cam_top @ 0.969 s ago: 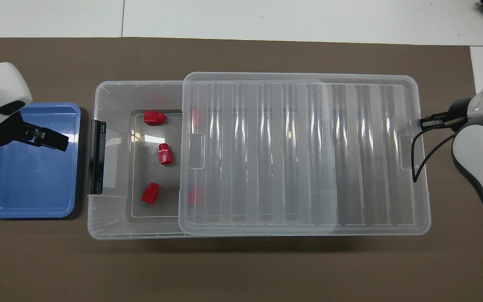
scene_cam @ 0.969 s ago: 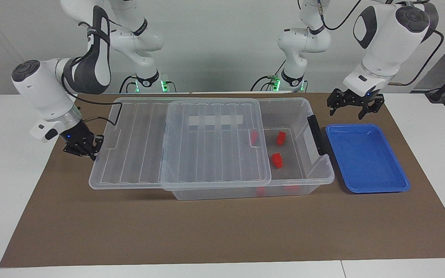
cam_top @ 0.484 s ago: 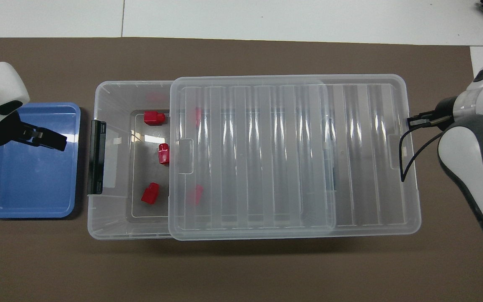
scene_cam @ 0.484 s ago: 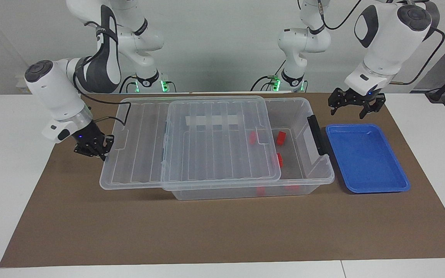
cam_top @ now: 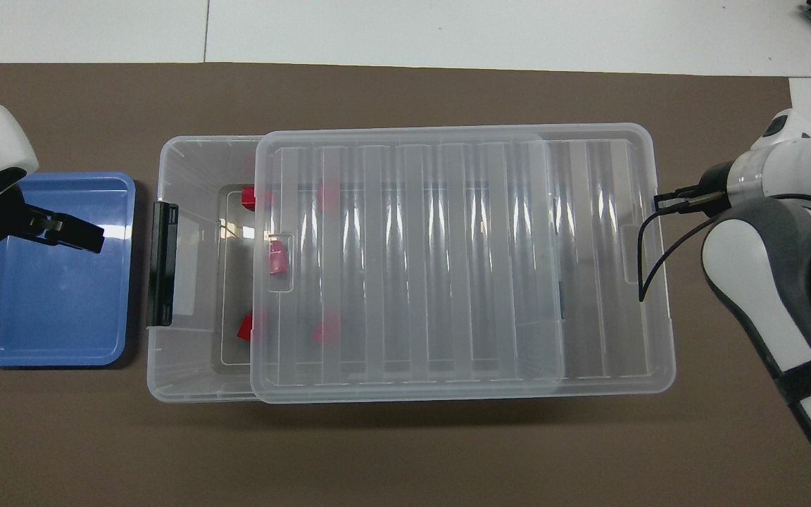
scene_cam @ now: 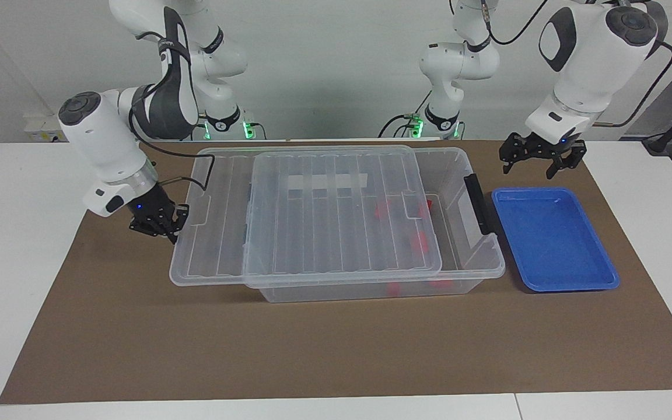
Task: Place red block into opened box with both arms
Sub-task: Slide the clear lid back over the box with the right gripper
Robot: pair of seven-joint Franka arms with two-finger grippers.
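The clear box (scene_cam: 485, 269) (cam_top: 179, 156) stands mid-table with its ribbed lid (scene_cam: 336, 219) (cam_top: 448, 260) lying across most of it. Only a strip at the left arm's end is uncovered. Three red blocks lie on the box floor near that end, one in the middle (cam_top: 277, 257) (scene_cam: 420, 242), one farther from the robots (cam_top: 246, 199), one nearer (cam_top: 244, 329), the middle one wholly under the lid, the other two partly. My right gripper (scene_cam: 168, 228) (cam_top: 661, 203) is shut, its tips against the lid's end rim. My left gripper (scene_cam: 539, 165) (cam_top: 92, 238) hangs open over the blue tray's edge, holding nothing.
A shallow blue tray (scene_cam: 552, 239) (cam_top: 46, 303) lies beside the box at the left arm's end, with nothing in it. A black latch (scene_cam: 476, 201) (cam_top: 162, 264) sits on the box's end wall next to the tray. A brown mat (scene_cam: 312, 350) covers the table.
The right gripper has travelled toward the left arm's end, and the lid has slid with it over the box, now covering one block and part of the other two. The left gripper has barely moved.
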